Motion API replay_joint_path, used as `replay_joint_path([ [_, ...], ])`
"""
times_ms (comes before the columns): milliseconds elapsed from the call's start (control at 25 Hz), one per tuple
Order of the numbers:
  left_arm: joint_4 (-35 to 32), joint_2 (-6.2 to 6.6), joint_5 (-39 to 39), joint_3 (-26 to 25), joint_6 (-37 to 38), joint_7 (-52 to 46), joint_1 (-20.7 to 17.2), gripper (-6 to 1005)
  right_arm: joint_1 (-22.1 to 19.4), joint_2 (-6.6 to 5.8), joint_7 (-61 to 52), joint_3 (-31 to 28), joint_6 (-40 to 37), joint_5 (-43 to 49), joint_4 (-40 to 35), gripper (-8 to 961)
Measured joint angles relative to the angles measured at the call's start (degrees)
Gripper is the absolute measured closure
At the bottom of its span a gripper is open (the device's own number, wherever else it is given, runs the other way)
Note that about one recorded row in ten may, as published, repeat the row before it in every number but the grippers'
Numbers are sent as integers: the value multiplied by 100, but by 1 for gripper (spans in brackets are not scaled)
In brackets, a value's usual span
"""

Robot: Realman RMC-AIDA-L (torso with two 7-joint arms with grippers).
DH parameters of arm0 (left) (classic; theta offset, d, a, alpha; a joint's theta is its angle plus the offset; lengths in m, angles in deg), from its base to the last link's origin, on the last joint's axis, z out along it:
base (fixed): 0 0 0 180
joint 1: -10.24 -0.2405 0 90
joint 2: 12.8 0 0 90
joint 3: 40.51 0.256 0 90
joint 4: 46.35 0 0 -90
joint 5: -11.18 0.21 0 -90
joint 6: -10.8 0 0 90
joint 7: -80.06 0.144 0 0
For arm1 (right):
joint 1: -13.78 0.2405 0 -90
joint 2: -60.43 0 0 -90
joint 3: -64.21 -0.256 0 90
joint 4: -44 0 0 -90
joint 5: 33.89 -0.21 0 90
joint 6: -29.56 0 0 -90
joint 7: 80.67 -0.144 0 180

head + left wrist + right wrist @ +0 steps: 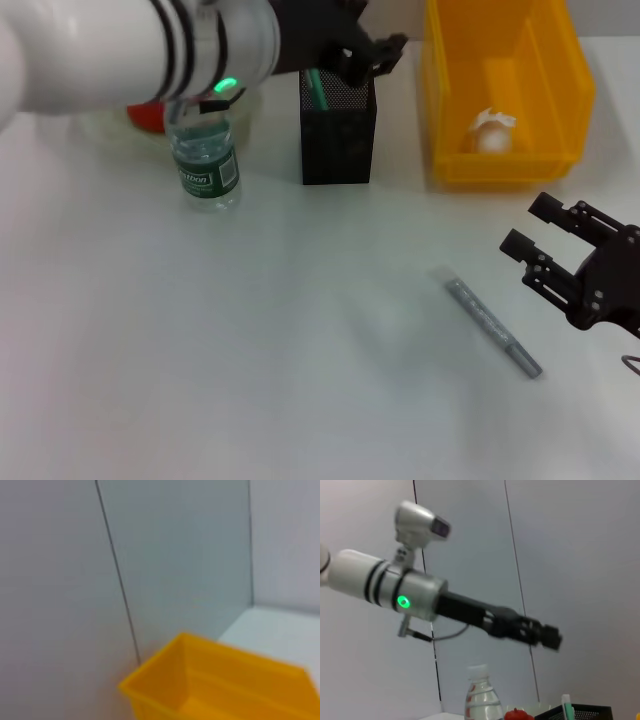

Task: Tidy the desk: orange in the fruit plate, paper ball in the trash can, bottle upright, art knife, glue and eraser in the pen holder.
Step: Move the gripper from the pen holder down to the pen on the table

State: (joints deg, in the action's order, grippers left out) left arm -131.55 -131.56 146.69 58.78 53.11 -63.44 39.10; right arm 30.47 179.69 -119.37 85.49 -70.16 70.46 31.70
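Note:
A black mesh pen holder (338, 135) stands at the back with a green stick-shaped thing (318, 90) in it. My left gripper (370, 55) hovers open just above its rim, holding nothing. The bottle (205, 160) stands upright to the holder's left. A grey art knife (492, 325) lies on the table at the front right. My right gripper (532, 228) is open and empty, just right of the knife. A paper ball (488, 132) lies in the yellow bin (505, 165). A red-orange fruit (148, 118) shows behind the bottle. No eraser is in view.
The left arm's white forearm (120, 50) covers the back left of the table. The right wrist view shows the bottle (480, 695), the holder (585, 712) and the left arm's gripper (542, 634) against a grey wall. The left wrist view shows the yellow bin (165, 680).

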Motion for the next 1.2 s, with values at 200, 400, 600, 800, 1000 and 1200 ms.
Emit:
replay_joint_path([
  [200,-394,21,-1294,-541,665,825,-328,383,24,0,0,16,0,-8,0,400],
  [400,-97,19,-3452,-1382,1760,2467,-558,359,51,0,-4,32,4,7,0,399],
  [600,585,20,-4961,-2053,3016,3810,-655,334,52,0,-7,34,4,11,0,399],
  [800,1756,30,-5560,-2766,4262,4662,-621,309,30,-4,-14,32,-36,12,0,399],
  [1000,2516,49,-5304,-2847,4674,5650,-780,284,14,-18,-264,10,-48,10,-70,400],
  [1200,3207,48,-5270,-2822,5188,7005,-1049,198,84,-30,-1791,85,-69,82,-868,400],
])
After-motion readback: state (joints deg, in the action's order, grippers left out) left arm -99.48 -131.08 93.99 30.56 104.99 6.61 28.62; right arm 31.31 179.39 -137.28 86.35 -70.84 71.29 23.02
